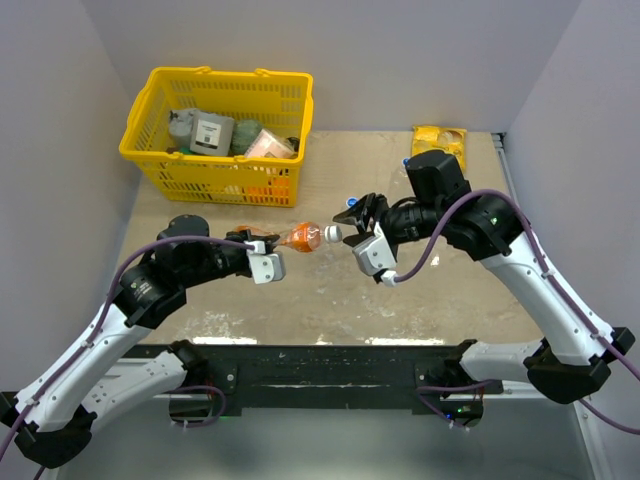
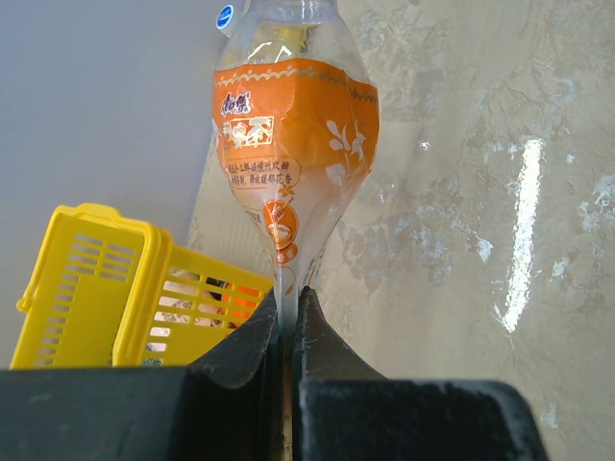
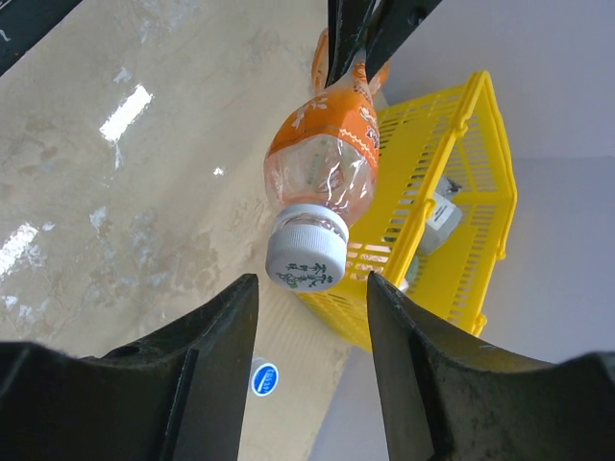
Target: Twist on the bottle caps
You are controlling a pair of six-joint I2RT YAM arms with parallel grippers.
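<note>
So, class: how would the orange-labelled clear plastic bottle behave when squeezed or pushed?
Probably soft: the left gripper pinches the orange-labelled clear plastic bottle nearly flat around its middle. Likely light: no liquid shows. Round-bodied, it may roll if laid down.

Right gripper [image 3: 312, 288] has its two black fingers spread, and the whitish-grey cap [image 3: 306, 252] sits just ahead of the gap, touching neither one. The cap is on the orange bottle [image 3: 322, 168], which points straight back at the fingers. The left gripper [image 3: 360, 53] pinches the bottle's middle. A blue cap [image 3: 263, 377] lies on the table [image 3: 115, 192] under the gap. The yellow basket [image 3: 485, 144] is behind, off to the right.
</note>
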